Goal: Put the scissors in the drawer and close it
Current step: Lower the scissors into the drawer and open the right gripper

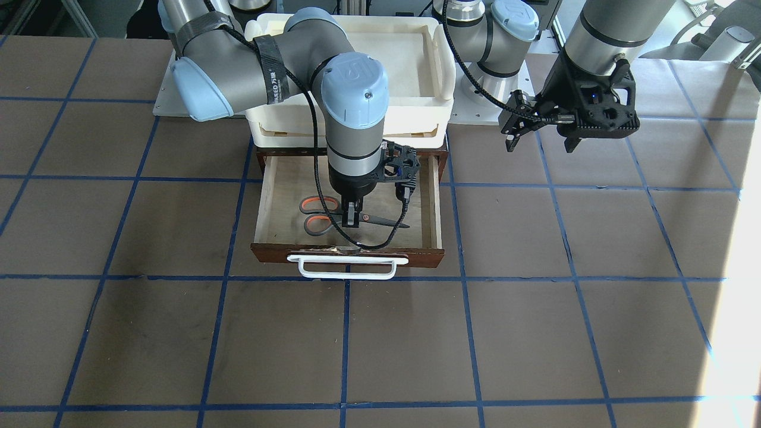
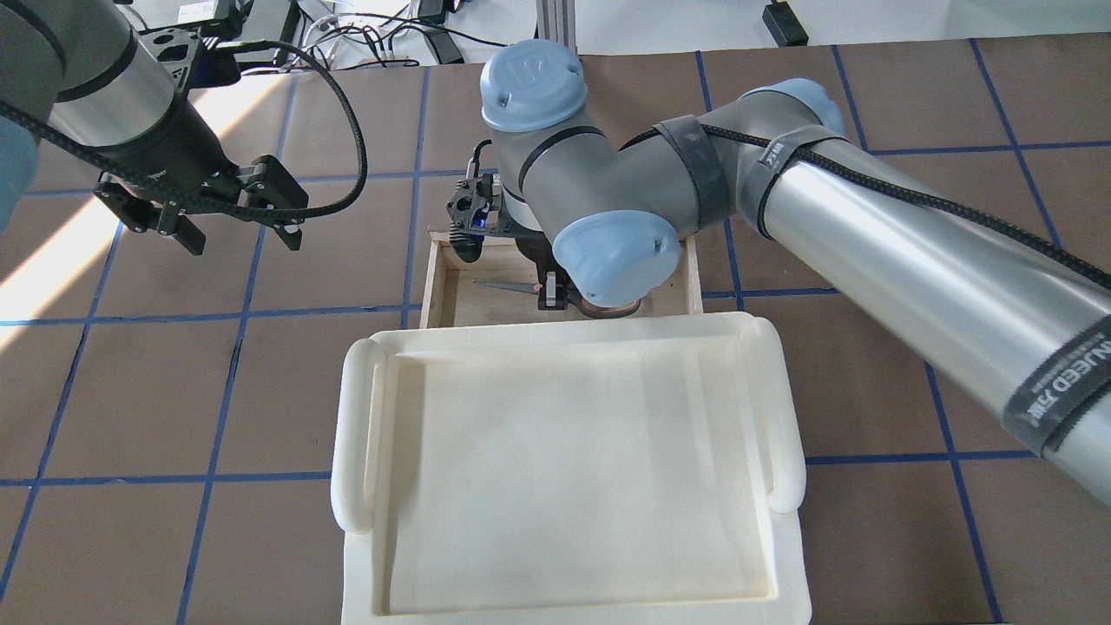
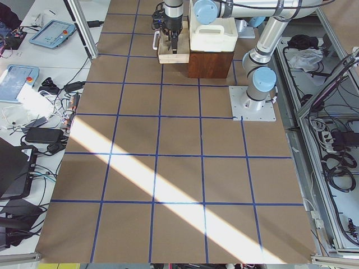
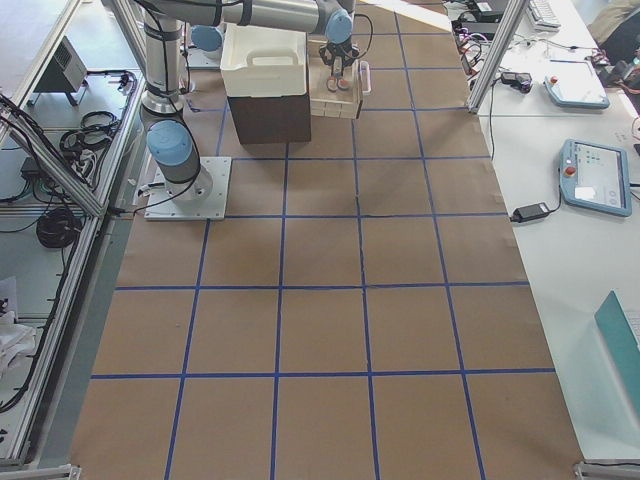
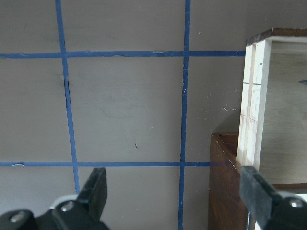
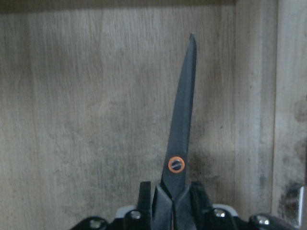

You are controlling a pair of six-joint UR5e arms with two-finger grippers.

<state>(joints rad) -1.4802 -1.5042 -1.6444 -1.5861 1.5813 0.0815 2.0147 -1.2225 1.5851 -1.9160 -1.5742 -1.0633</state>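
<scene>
The drawer (image 1: 348,252) stands pulled open, its white bar handle toward the operators' side. The scissors (image 1: 321,215), with orange-red and grey handles, are inside it, low over the plywood floor. My right gripper (image 1: 354,223) reaches down into the drawer and is shut on the scissors near the pivot. The right wrist view shows the dark blades (image 6: 180,134) pointing away between the fingertips (image 6: 144,191). My left gripper (image 1: 541,144) is open and empty, hovering over the table beside the drawer (image 5: 254,96).
A cream-white plastic tray (image 2: 351,434) sits on top of the dark brown cabinet (image 3: 210,64) that the drawer slides out of. The right arm's elbow hangs beside the tray. Brown table paper with blue tape lines surrounds the cabinet.
</scene>
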